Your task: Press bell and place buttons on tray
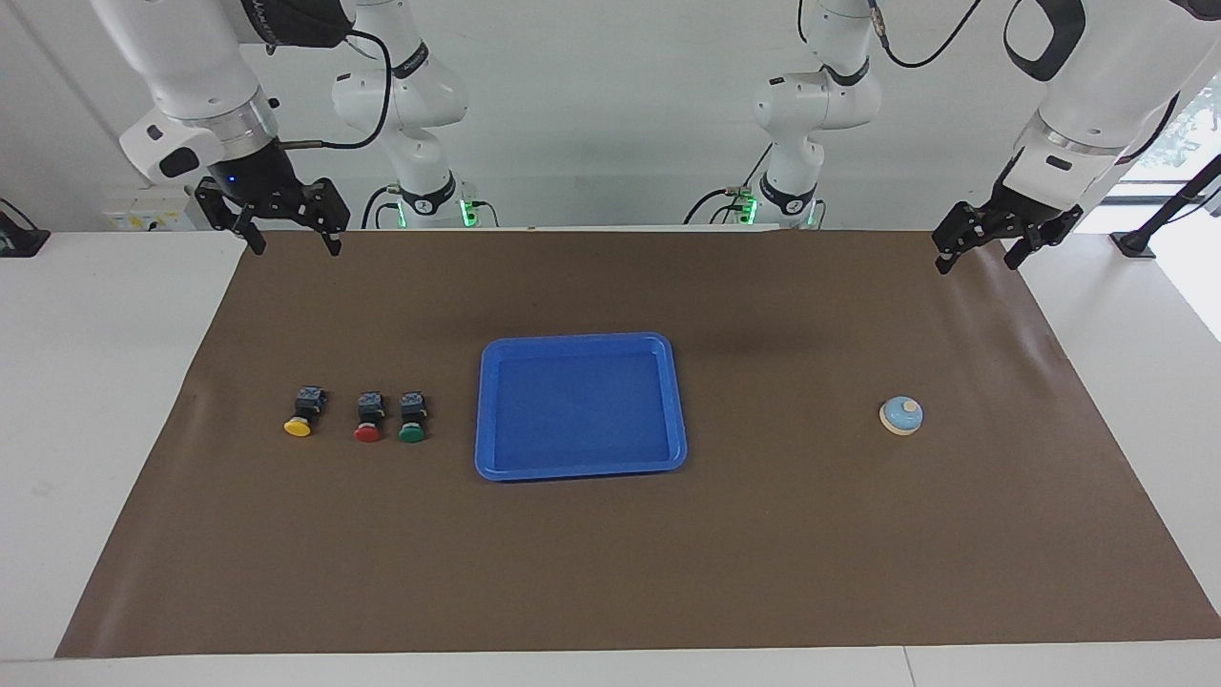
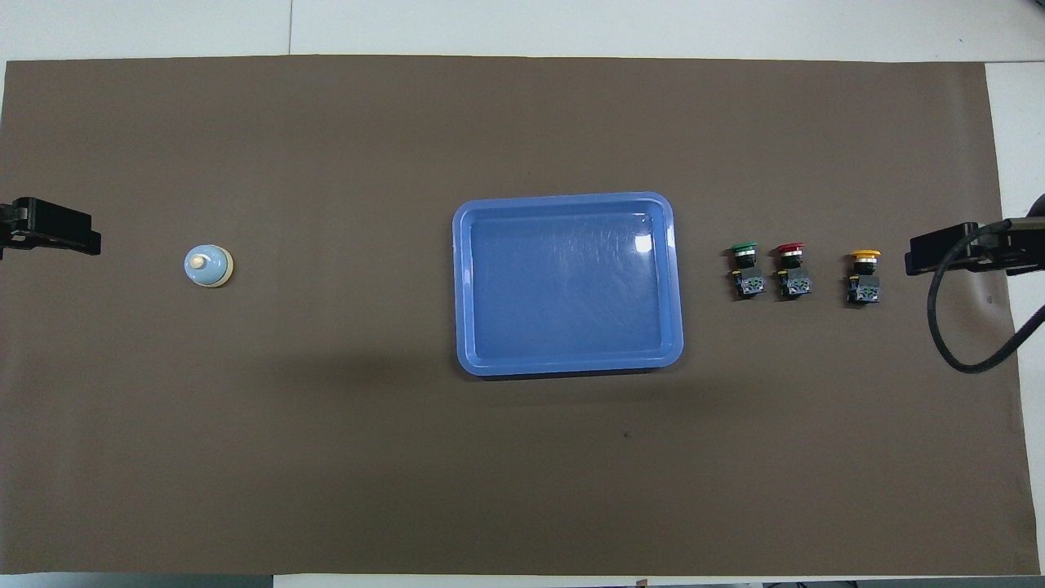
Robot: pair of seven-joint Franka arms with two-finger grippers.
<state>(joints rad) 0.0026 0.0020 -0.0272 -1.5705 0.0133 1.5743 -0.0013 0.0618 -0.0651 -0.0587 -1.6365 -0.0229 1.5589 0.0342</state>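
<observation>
Fingers of both the left gripper (image 1: 979,253) and the right gripper (image 1: 294,241) are spread and hold nothing, each raised over its own end of the brown mat (image 1: 610,572). The bell (image 1: 901,416) sits toward the left arm's end. The empty tray (image 1: 581,466) lies mid-mat, with the green button (image 1: 412,418), red button (image 1: 369,418) and yellow button (image 1: 303,412) in a row toward the right arm's end.

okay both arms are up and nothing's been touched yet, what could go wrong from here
The red button and green button lie close together, so the open right gripper might knock one while taking the other. The bell is small, so the open left gripper could miss its knob and push it aside.
</observation>
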